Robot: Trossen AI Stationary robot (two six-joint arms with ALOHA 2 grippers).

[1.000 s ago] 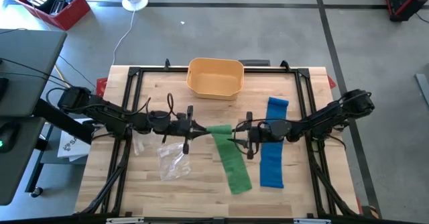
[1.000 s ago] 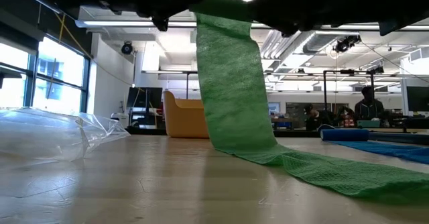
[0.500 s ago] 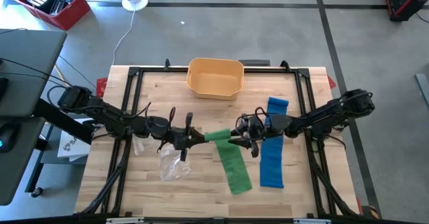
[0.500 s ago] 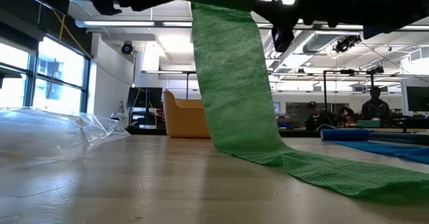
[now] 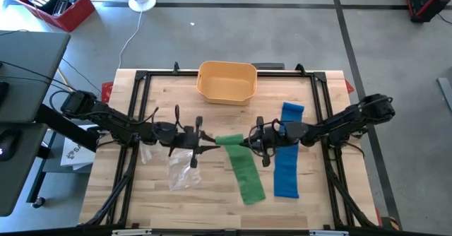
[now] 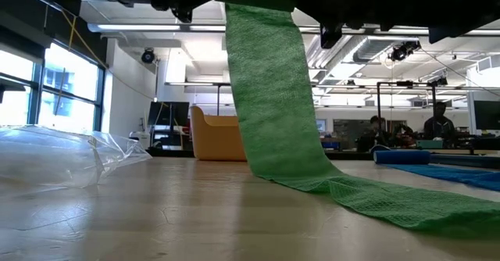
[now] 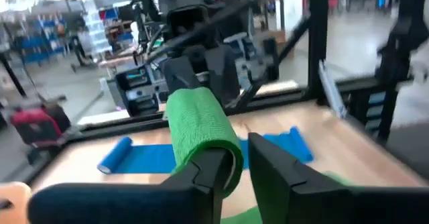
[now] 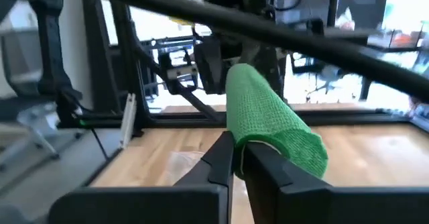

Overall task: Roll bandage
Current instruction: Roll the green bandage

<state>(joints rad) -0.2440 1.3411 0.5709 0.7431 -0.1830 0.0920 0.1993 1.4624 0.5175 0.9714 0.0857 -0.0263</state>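
The right gripper is pressed together on one end of the green roll, its fingers pinching the wound cloth above the middle of the table. The left gripper faces it from the other side; its fingers stand a little apart, one seemingly tucked into the roll's open end and the other clear of it, so it looks loosened rather than clamped. Between the two grippers the roll hangs in the air, and from it the green bandage runs down in a flat band to the wooden table, where its tail lies stretched toward the near edge.

Just beside it lies a blue bandage, flat but for a small roll at its far end. A clear plastic bag lies under the left arm, and a yellow bin stands at the far edge.

This looks like mid-winding: a few turns done, most of the strip still loose. I judge the next move calls for the left gripper to take a fresh hold and turn the roll while the right one lets go of its end
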